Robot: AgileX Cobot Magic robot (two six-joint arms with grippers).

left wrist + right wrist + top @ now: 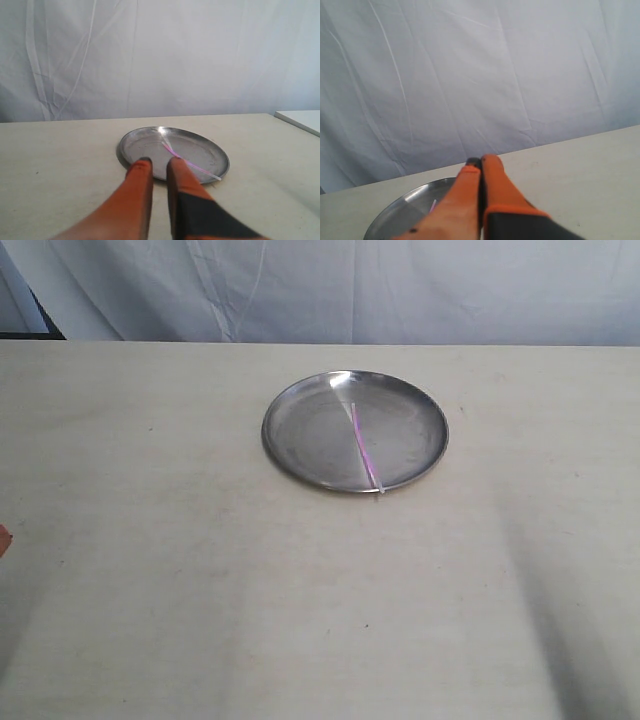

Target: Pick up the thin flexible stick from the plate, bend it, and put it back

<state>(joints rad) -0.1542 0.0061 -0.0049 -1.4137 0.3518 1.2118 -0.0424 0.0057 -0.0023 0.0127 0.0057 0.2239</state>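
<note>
The steel plate lies on the table a little beyond its middle. The thin pink-purple stick rests across the plate's right half, its pale end over the near rim. In the left wrist view my left gripper hovers high and well away from the plate, its orange fingers slightly apart and empty, with the stick running beyond the right-hand finger. My right gripper is shut on nothing, above and apart from the plate; a short piece of the stick shows beside it.
A white cloth backdrop hangs behind the table's far edge. The beige tabletop stretches wide around the plate. A white surface stands off the table's side. An orange sliver shows at the exterior view's left edge.
</note>
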